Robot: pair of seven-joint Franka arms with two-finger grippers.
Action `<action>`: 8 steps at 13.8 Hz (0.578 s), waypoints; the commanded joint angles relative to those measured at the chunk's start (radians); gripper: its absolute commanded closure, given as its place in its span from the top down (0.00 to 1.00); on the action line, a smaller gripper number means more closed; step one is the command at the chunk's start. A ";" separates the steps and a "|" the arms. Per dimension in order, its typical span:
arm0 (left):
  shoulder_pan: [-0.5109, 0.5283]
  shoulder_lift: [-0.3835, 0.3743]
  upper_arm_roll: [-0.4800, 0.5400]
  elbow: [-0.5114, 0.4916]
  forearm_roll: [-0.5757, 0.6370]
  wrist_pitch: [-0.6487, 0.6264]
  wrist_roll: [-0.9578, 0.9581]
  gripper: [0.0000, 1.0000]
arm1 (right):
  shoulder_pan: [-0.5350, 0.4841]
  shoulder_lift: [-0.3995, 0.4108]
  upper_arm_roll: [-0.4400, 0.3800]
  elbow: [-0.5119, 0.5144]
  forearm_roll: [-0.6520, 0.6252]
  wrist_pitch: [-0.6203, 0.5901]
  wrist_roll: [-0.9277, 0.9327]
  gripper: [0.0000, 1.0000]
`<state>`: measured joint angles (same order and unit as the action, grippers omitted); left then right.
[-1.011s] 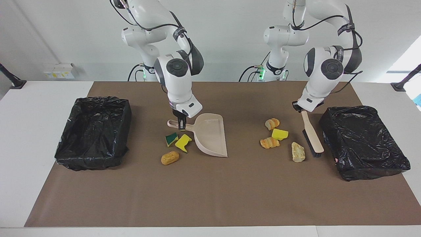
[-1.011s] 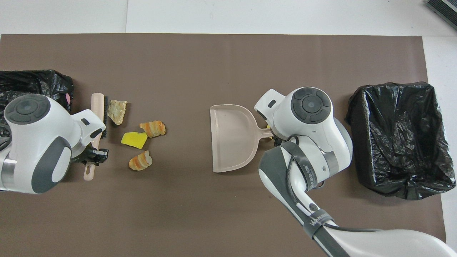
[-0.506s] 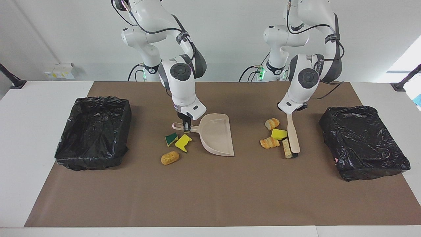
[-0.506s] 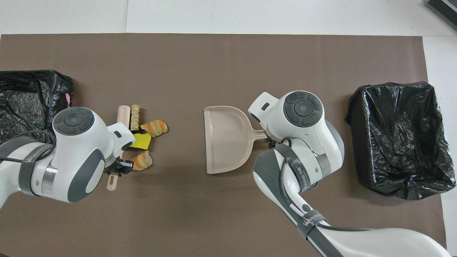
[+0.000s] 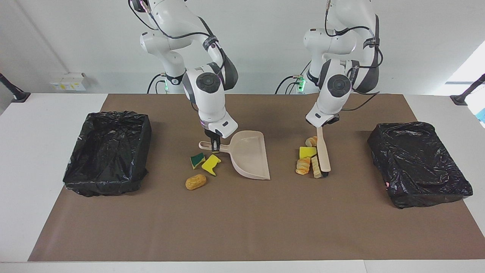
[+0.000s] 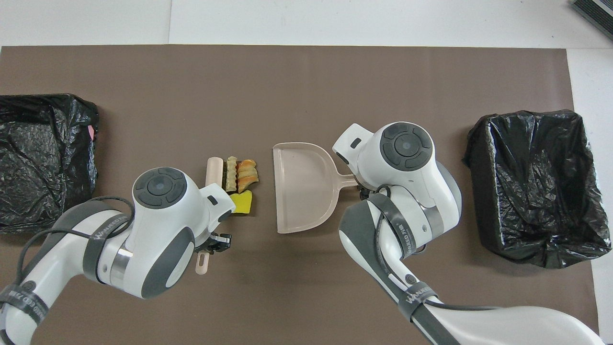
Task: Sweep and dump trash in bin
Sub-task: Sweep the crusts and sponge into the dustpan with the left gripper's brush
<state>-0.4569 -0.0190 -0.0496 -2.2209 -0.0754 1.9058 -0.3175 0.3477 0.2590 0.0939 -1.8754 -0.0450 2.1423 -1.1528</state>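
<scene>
The left pincer [image 5: 321, 126] is clamped on the handle end of the brush [image 5: 324, 157], low over the surface [image 5: 242, 227]. The right pincer [image 5: 215, 144] is closed on the dustpan [image 5: 250, 153] at its thin handle. Both tools are stiff, light plastic, and the handles are the right places to hold them.

The brush's long axis runs straight away from the robots, handle nearest them and bristle head farthest. Its bristled side faces the dustpan. Four scraps lie in a row along that side. The bread lump [image 5: 311, 141] is nearest the robots, then the yellow sponge [image 5: 307, 152]. Farthest are the striped lump [image 5: 303, 165] and the beige chunk [image 5: 315, 167], which touches the bristles.

The dustpan's long axis lies along the surface. Its handle points to the right arm's end and its open mouth faces the row, with a bare gap between.

The scraps look light. The sponges are likely soft and springy, and the lumps round enough to roll. They are best pushed broadside by the bristles, not pinched.

Three more scraps lie beside the dustpan's handle, outside its mouth: a green sponge [image 5: 197, 160], a yellow bit [image 5: 211, 164] and, farthest, a brown lump [image 5: 196, 182].

A black-lined bin [image 5: 418, 163] sits at the left arm's end, and a second bin [image 5: 108, 151] at the right arm's end.
</scene>
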 commanded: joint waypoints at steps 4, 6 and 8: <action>-0.133 -0.015 0.011 0.019 -0.053 0.067 -0.002 0.00 | 0.046 0.026 0.003 -0.011 0.030 0.095 0.079 0.00; -0.143 0.001 0.011 0.061 -0.053 0.053 -0.003 0.00 | 0.059 0.037 0.003 -0.010 0.030 0.120 0.088 0.00; -0.135 0.004 0.013 0.099 -0.055 0.009 -0.008 0.00 | 0.059 0.037 0.003 -0.010 0.030 0.120 0.087 0.00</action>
<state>-0.5858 -0.0209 -0.0531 -2.1673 -0.1154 1.9594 -0.3292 0.4063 0.2867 0.0940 -1.8835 -0.0443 2.2328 -1.0761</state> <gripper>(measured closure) 0.727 0.674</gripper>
